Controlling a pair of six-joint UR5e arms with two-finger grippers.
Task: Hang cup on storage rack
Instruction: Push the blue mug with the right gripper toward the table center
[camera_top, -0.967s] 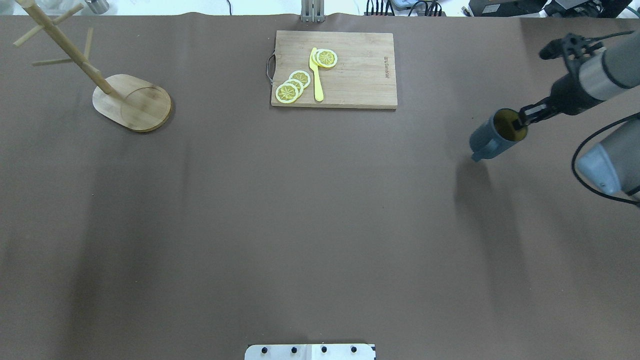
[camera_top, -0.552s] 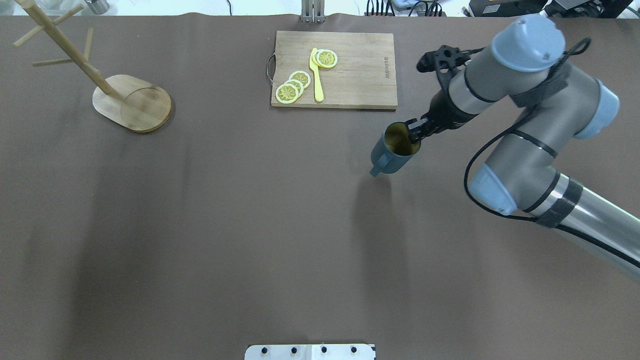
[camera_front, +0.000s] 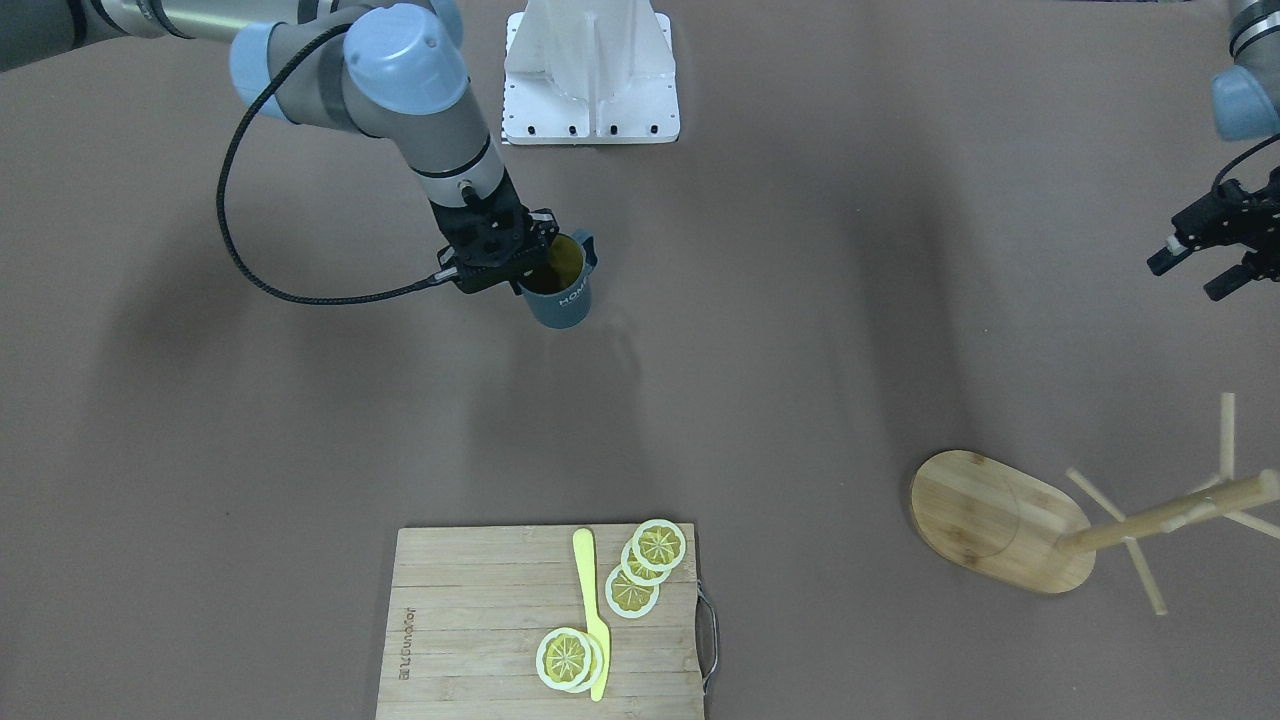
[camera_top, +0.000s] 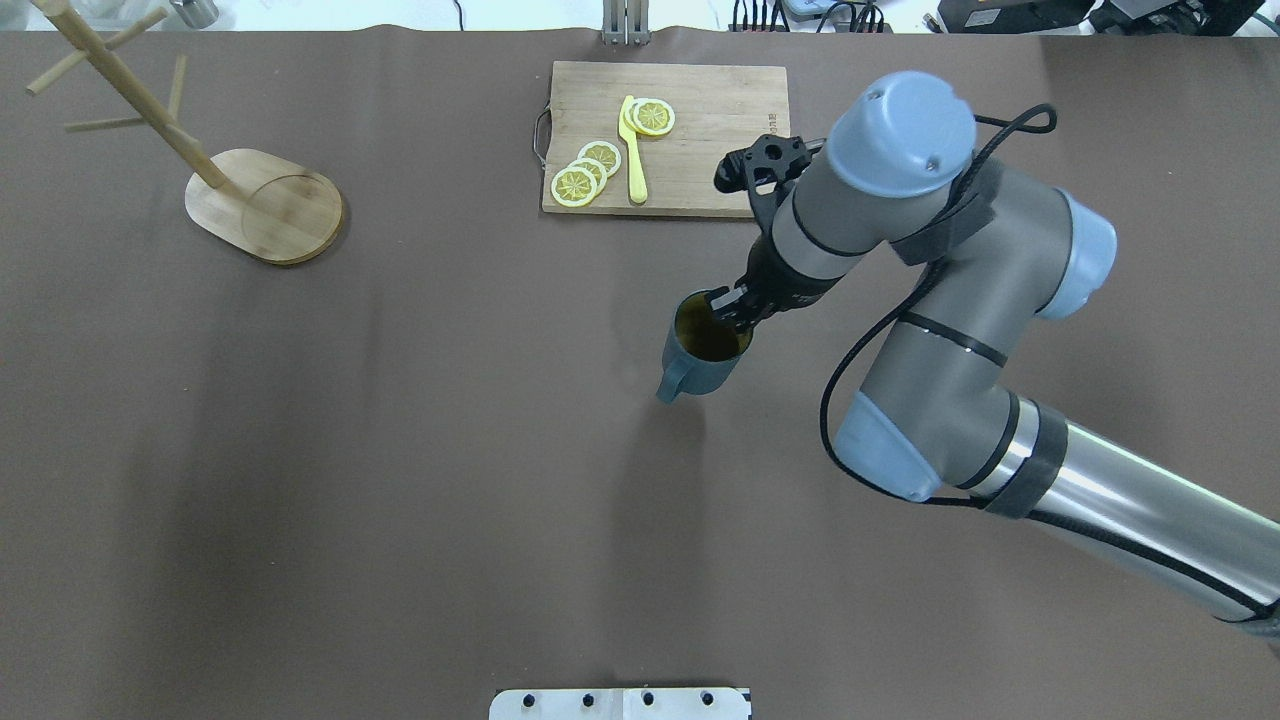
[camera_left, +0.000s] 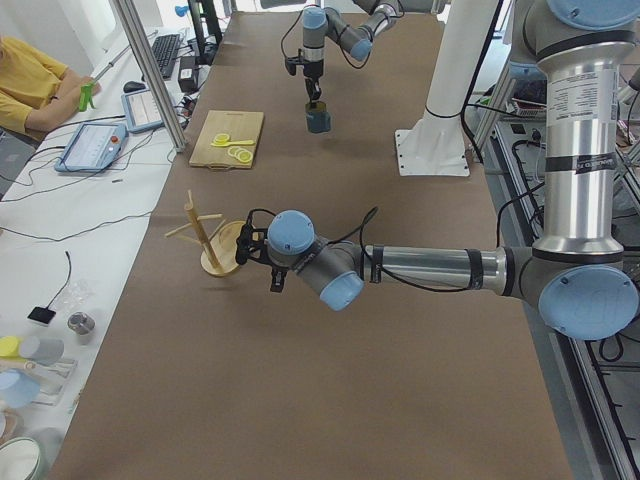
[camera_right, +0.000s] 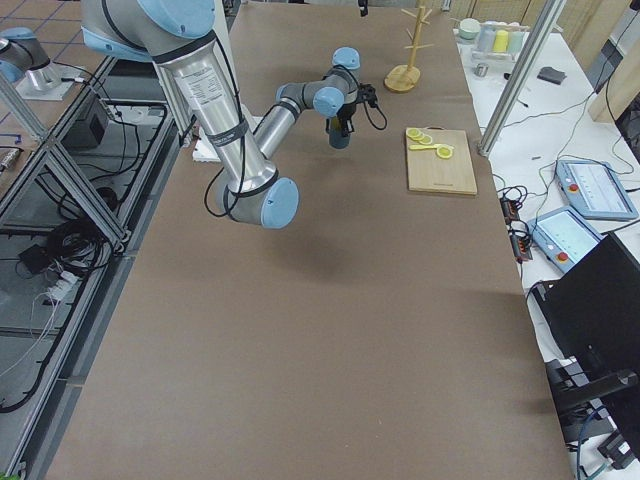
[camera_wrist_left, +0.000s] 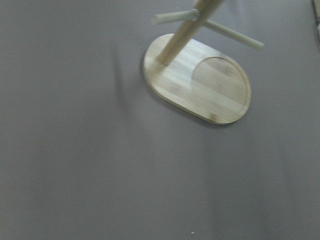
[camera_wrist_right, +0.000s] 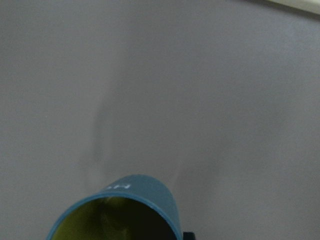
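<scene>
Blue cup (camera_front: 562, 302), one; wooden rack (camera_front: 998, 522), one

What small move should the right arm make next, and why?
Probably carry the cup toward the robot's left: the right gripper grips its rim near the centre of the overhead view, while the storage rack stands well away at that view's far left, visible pegs bare.

Mid-table: cup (camera_top: 700, 362), before cutting board (camera_top: 720, 100); storage rack (camera_top: 265, 205) far left of both.
</scene>
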